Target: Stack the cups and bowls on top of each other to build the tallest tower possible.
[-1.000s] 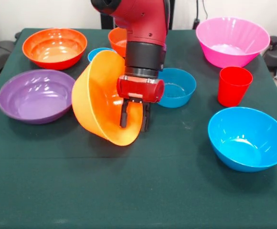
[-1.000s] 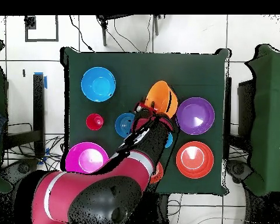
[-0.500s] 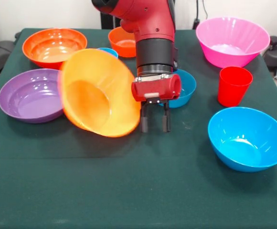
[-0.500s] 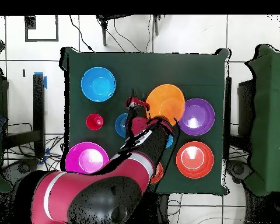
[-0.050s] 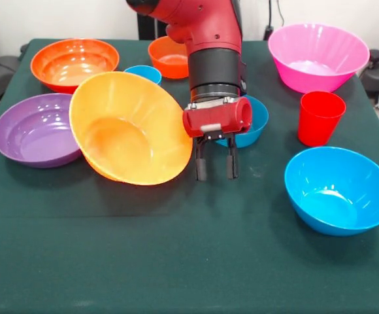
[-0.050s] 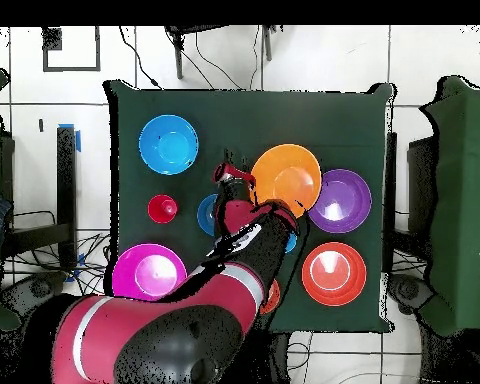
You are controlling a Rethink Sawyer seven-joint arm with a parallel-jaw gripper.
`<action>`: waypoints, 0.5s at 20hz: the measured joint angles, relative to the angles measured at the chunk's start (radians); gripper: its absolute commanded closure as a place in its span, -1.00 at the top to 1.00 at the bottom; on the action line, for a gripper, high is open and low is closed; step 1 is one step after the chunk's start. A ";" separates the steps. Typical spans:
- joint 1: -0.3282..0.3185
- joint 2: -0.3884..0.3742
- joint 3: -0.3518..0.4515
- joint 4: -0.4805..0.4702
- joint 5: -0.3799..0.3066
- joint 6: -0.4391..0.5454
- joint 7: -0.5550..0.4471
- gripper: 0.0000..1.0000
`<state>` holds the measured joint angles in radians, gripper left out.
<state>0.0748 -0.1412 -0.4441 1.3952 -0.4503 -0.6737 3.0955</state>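
The large orange bowl [image 5: 131, 127] [image 6: 287, 180] lies tilted on the table, its mouth turned up and toward the camera, its left side against the purple bowl [image 5: 36, 127] [image 6: 339, 200]. My gripper [image 5: 215, 167] [image 6: 227, 175] hangs open just right of the orange bowl's rim, holding nothing. A small blue bowl [image 5: 253, 118] sits behind the gripper. The red cup [image 5: 320, 116] [image 6: 162, 209] stands upright at the right, between the pink bowl [image 5: 317, 55] [image 6: 148, 272] and the large blue bowl [image 5: 340, 190] [image 6: 168, 143].
A red-orange bowl [image 5: 75, 62] [image 6: 334, 272] sits at the far left. A small orange bowl [image 5: 170, 55] and a small blue cup [image 5: 144, 72] sit behind the arm. Bare green cloth fills the front of the table.
The gripper let go of the orange bowl's rim and shifted right. The bowl tipped from standing on edge to lying back against the purple bowl.
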 measured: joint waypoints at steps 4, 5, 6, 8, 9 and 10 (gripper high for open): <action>0.000 -0.032 0.003 0.013 -0.024 0.038 0.000 1.00; -0.004 -0.050 0.012 0.019 -0.049 0.066 0.000 1.00; -0.008 -0.069 0.022 0.024 -0.075 0.094 0.000 1.00; -0.035 -0.118 0.064 0.044 -0.140 0.168 0.000 1.00; -0.053 -0.145 0.090 0.056 -0.176 0.209 0.000 1.00; -0.068 -0.163 0.109 0.065 -0.196 0.236 0.000 1.00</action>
<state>0.0067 -0.3045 -0.3348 1.4601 -0.6466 -0.4377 3.0955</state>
